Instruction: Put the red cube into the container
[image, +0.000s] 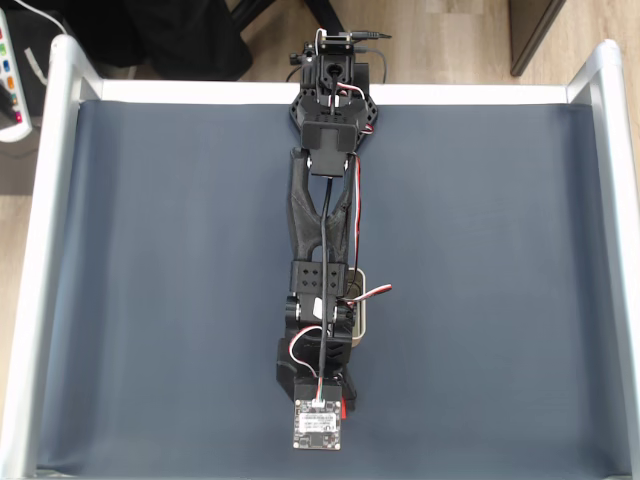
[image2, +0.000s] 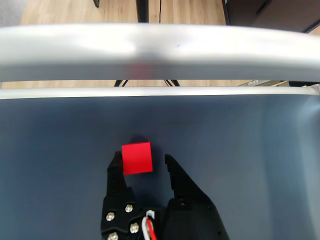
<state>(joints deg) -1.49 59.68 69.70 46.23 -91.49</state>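
My end effector (image2: 142, 162) is open around the red cube (image2: 137, 157), which touches its left finger on the tabletop (image2: 240, 145), so I fear closing pushes it sideways out.

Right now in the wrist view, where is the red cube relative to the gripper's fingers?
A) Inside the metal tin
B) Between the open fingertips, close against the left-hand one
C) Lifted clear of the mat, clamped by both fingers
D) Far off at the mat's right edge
B. In the wrist view the red cube sits on the blue mat between the open fingertips of the gripper, close against the left-hand finger.
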